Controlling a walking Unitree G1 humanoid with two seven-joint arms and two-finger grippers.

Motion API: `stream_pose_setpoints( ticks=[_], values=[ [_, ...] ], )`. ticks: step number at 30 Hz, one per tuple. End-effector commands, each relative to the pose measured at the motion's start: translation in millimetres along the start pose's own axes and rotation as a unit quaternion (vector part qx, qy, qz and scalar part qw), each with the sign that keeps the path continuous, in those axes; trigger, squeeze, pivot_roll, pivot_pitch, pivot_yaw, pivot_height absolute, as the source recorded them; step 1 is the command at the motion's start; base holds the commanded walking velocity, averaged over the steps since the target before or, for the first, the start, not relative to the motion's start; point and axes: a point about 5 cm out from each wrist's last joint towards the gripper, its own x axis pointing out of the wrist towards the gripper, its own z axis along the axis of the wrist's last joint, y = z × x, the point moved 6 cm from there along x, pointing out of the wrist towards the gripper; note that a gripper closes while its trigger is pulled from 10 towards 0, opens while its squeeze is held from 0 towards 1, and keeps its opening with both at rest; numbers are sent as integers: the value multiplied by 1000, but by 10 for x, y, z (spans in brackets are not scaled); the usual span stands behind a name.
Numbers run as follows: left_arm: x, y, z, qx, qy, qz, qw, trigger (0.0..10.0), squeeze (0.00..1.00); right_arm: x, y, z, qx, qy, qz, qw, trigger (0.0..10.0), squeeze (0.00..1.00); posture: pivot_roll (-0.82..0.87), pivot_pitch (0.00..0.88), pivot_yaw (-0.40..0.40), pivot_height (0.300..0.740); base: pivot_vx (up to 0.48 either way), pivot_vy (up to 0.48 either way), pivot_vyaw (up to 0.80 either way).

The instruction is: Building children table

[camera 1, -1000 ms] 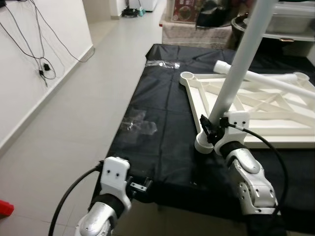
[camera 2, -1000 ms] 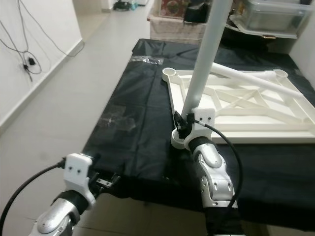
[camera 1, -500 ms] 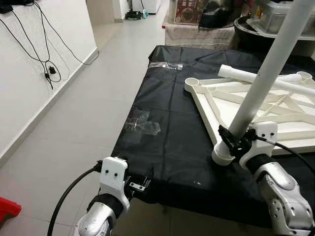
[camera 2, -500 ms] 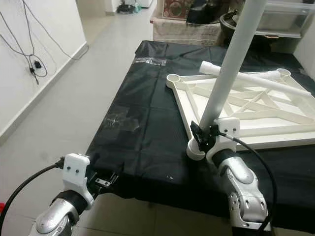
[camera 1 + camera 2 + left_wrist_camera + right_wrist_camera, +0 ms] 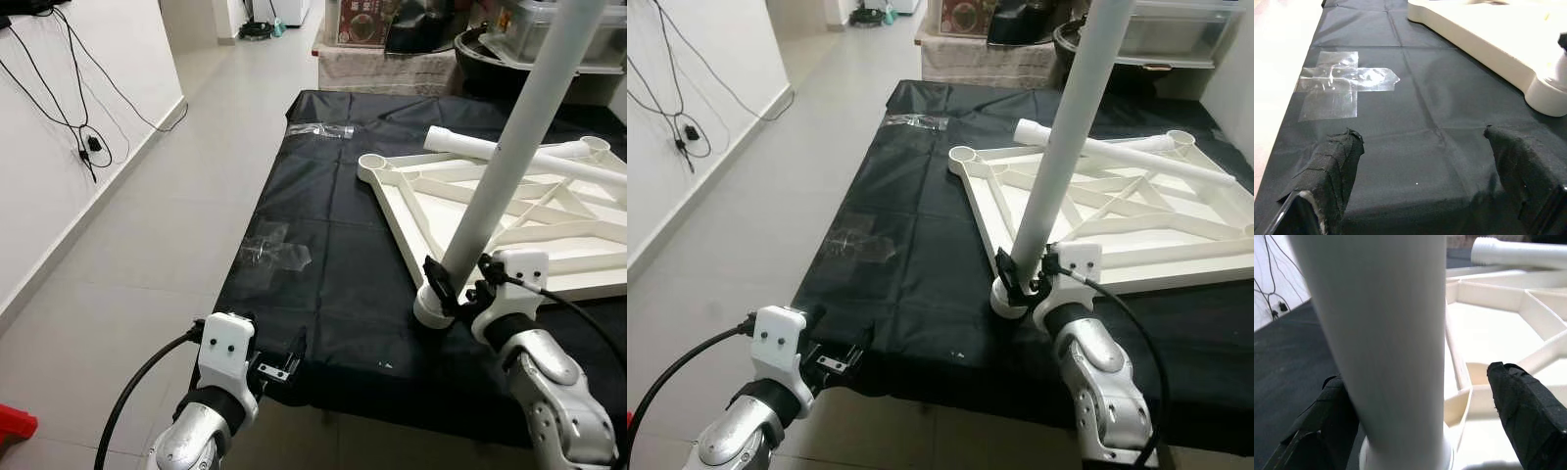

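**Table leg being seated in the near corner socket**

The white table leg (image 5: 500, 171) stands tilted in the near-left corner socket (image 5: 432, 311) of the upturned white tabletop frame (image 5: 1136, 230), which lies on the black cloth (image 5: 323, 245) covering the work surface. The right gripper (image 5: 457, 286) is placed around the leg just above the socket; in the right wrist view one finger (image 5: 1327, 416) lies against the tube while the other (image 5: 1520, 406) stands apart, so the jaws appear spread rather than clamped, though the angle leaves this uncertain. A second leg (image 5: 1117, 157) lies loose across the far part of the frame.

The leg should be brought upright before any push or twist is applied, since a tilted tube is likely to bind in the socket. The frame may slide on the cloth under load.

The left gripper (image 5: 1420, 171) is held open at the near edge of the cloth, close to a patch of clear tape (image 5: 1342, 85).
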Motion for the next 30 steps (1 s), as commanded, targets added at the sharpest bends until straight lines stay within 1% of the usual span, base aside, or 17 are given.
stream_pose_setpoints(
  ticks=[1,7,10,11,13,14,15,17,18,20,21,22,24,25,26,29,30],
  values=[
    [-1,4,-49,-2,11,-2,1000,10000,0,-77,31,-43,-6,7,12,1000,10000,0,156,113,-7,740,0,0,0],
    [13,8,-51,-3,11,-3,1000,10000,0,-259,-76,-196,-6,37,51,998,10000,0,151,114,-2,740,0,0,0],
    [17,10,-53,-3,11,-3,1000,10000,0,-284,-75,-231,-2,48,70,996,10000,0,150,114,-5,740,0,0,0],
    [19,12,-54,-3,11,-3,1000,10000,0,-322,-51,-273,-4,60,95,994,10000,0,149,115,-3,740,0,0,0],
    [19,17,-58,-3,11,-2,1000,10000,0,-392,54,-324,3,77,146,986,10000,0,153,116,-7,740,0,0,0],
    [19,17,-58,-3,11,-2,1000,10000,0,-392,54,-324,3,77,146,986,10000,0,153,116,-7,740,0,0,0],
    [18,22,-59,-3,11,-1,1000,10000,0,-448,221,-322,10,86,195,977,10000,0,151,117,-6,740,0,0,0],
    [18,22,-59,-3,11,-1,1000,10000,0,-448,221,-322,10,86,195,977,10000,0,151,117,-6,740,0,0,0],
    [17,23,-59,-3,11,0,1000,10000,0,-448,327,-285,16,83,218,972,10000,0,154,117,-4,740,0,0,0],
    [17,23,-59,-3,11,0,1000,10000,0,-448,327,-285,16,83,218,972,10000,0,154,117,-4,740,0,0,0],
    [15,24,-60,-2,11,-1,1000,10000,0,-450,435,-240,25,78,243,967,10000,0,154,117,-4,740,0,0,0],
    [15,24,-60,-2,11,-1,1000,10000,0,-450,435,-240,25,78,243,967,10000,0,154,117,-4,740,0,0,0],
    [10,26,-58,-2,10,0,1000,10000,0,-374,648,-68,42,49,274,960,10000,0,159,119,-5,740,0,0,0],
    [10,26,-58,-2,10,0,1000,10000,0,-374,648,-68,42,49,274,960,10000,0,159,119,-5,740,0,0,0],
    [8,28,-58,-2,10,1,1000,10000,0,-295,760,65,53,25,279,958,10000,0,159,119,-5,740,0,0,0],
    [5,27,-54,-3,9,1,1000,10000,0,-211,869,186,58,2,279,958,10000,0,158,122,-7,740,0,0,0],
    [4,25,-50,-3,8,1,1000,10000,0,-109,970,294,64,-18,270,961,10000,0,160,125,-7,740,0,0,0]
  ],
)
